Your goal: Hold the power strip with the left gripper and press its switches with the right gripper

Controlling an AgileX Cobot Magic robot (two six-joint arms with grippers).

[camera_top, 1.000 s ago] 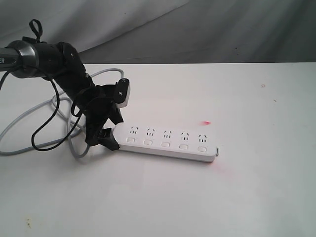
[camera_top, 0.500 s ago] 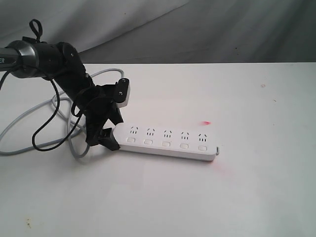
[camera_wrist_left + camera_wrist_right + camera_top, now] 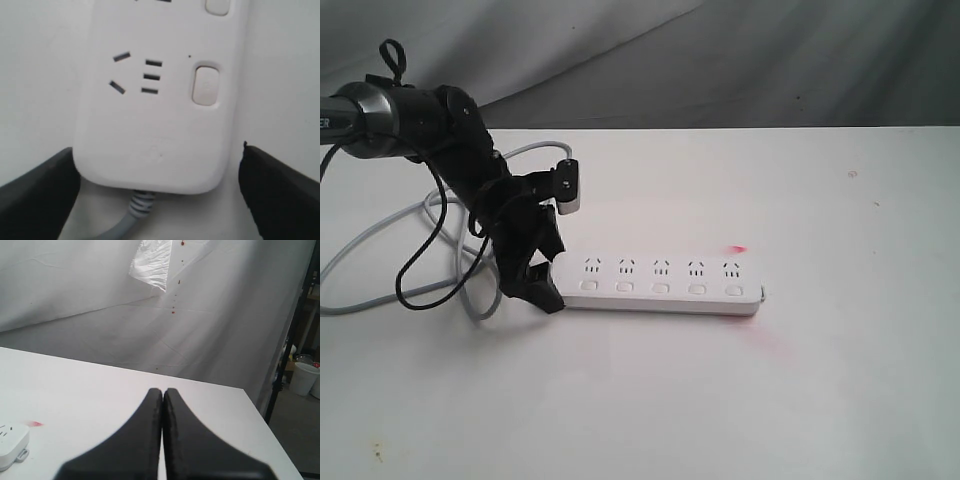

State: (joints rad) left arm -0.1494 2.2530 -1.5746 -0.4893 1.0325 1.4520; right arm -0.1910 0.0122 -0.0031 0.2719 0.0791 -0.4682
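The white power strip (image 3: pixel 660 285) lies flat on the white table, its five switches (image 3: pixel 661 288) in a row below the sockets. My left gripper (image 3: pixel 553 274) straddles the strip's cord end and is open. In the left wrist view its black fingers (image 3: pixel 40 195) flank the power strip (image 3: pixel 155 115): one touches the edge, the other stands a little apart. One switch (image 3: pixel 205 85) shows beside the nearest socket. My right gripper (image 3: pixel 163 392) is shut and empty above the table, well away from the strip's far end (image 3: pixel 11 437), and is out of the exterior view.
The grey cord (image 3: pixel 360 235) loops over the table behind the left arm, beside a black cable (image 3: pixel 420 270). A red light spot (image 3: pixel 737 249) lies near the strip's far end. Grey cloth hangs behind. White buckets (image 3: pixel 305 377) stand beyond the table's edge.
The power strip has swung on the table and now lies nearly level across the view. The left gripper has turned slightly with it at the cord end.
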